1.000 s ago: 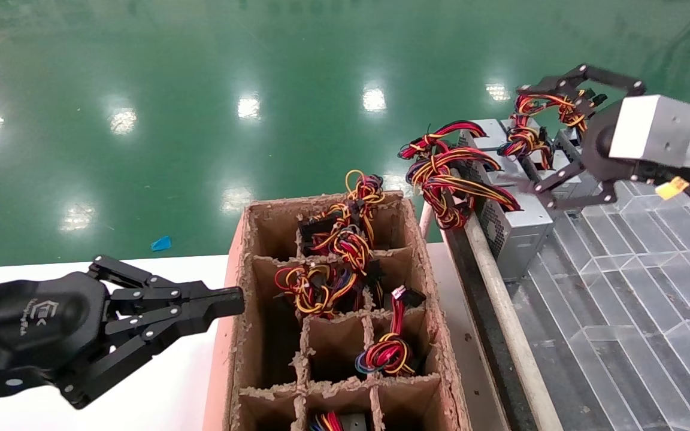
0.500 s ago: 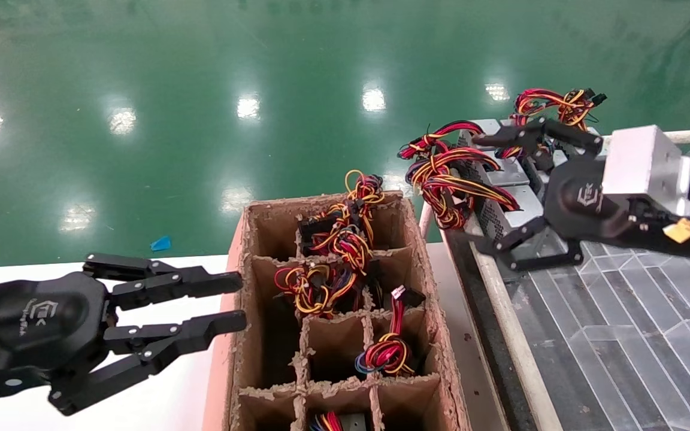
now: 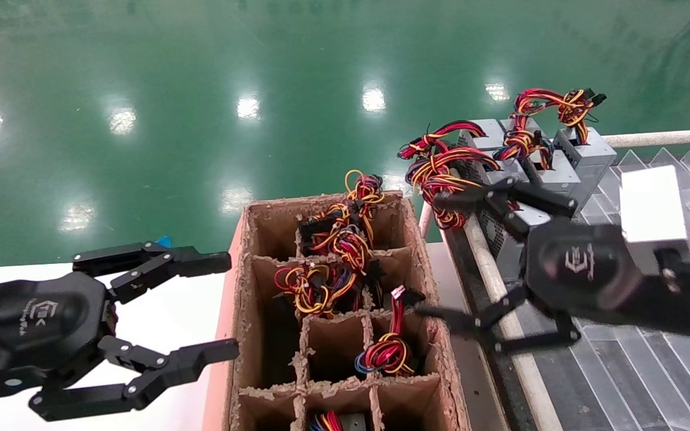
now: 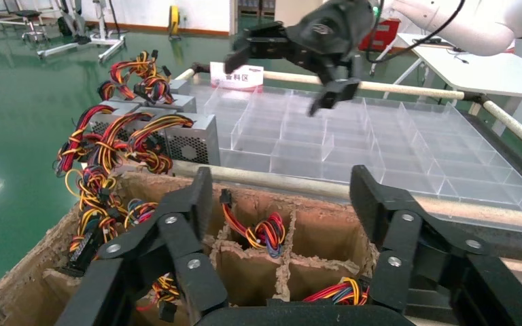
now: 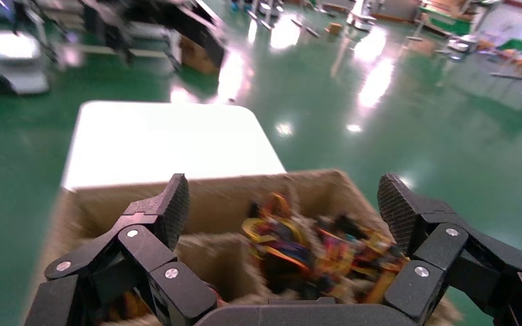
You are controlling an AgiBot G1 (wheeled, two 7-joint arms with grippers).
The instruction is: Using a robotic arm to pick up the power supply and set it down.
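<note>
Right gripper [image 3: 448, 257] sits right of centre in the head view, fingers spread wide, holding nothing. One finger reaches over the rail [image 3: 489, 269] toward the wire bundles, the other points at the right wall of the cardboard box [image 3: 441, 335]. Its wrist view looks across the box compartments.

Left gripper [image 3: 219, 308] is at lower left over the white table [image 3: 165, 389], just beside the box's left wall, fingers also spread wide and empty.

Power supplies [image 3: 560, 173] stand clustered at upper right on the clear divider tray [image 3: 638, 371], wires [image 3: 441, 173] hanging over the rail. More wire bundles [image 3: 321, 281] fill the box's upper and middle compartments.
</note>
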